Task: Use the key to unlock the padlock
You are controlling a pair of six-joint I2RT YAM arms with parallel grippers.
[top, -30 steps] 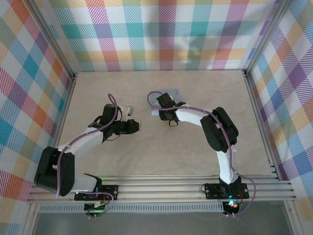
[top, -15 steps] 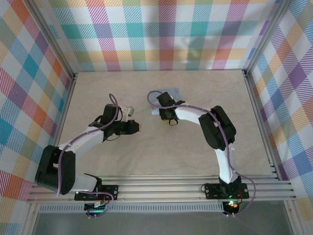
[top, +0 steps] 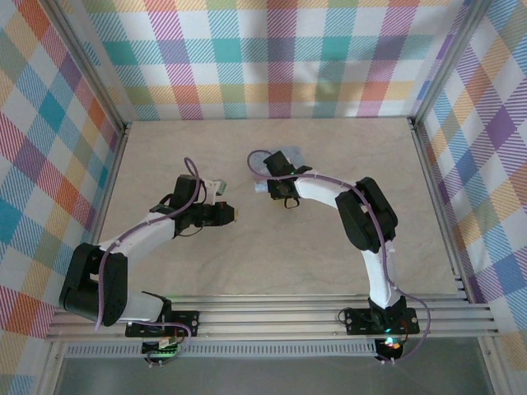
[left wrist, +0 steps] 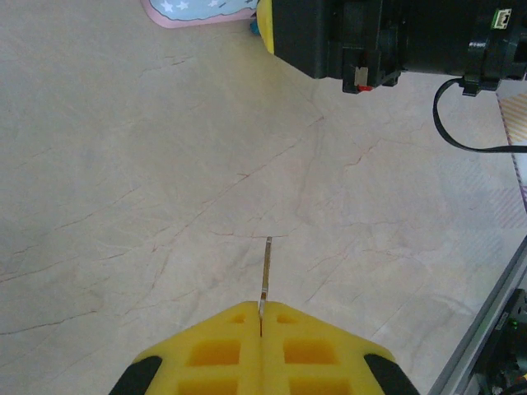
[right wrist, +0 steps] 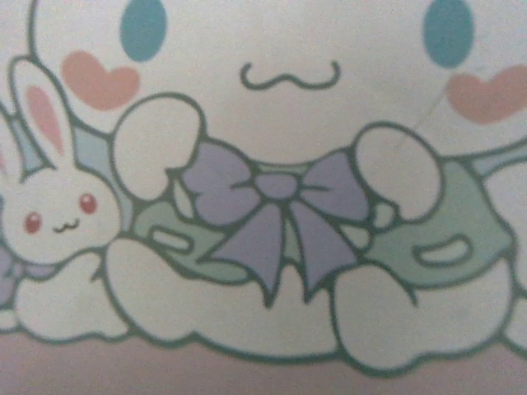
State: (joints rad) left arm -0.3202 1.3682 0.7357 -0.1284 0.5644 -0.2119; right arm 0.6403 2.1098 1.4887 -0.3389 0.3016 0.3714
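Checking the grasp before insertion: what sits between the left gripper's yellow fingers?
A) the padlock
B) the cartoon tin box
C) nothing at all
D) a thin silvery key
D: in the left wrist view the left gripper is shut on the key, whose thin blade sticks out ahead of the fingertips above the table.
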